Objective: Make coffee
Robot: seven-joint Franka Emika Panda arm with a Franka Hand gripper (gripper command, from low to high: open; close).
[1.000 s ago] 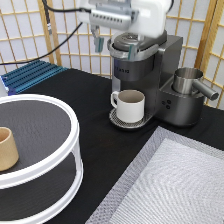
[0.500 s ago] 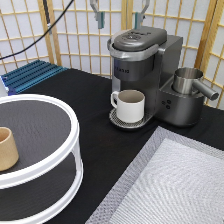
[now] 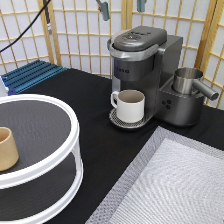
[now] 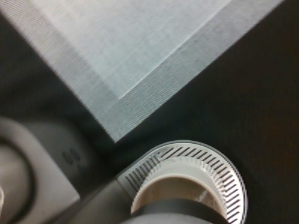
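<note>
Black bench: gripper has risen clear, fingers apart and empty; directly below, white mug sits on the coffee machine drip tray.

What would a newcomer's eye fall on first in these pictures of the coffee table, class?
First comes the grey coffee machine at the exterior view's top right, with a white mug standing on its drip tray under the spout. Next is the white two-tier round stand at the left, bearing a small tan cup. The gripper hangs open high above the machine, holding nothing.
</note>
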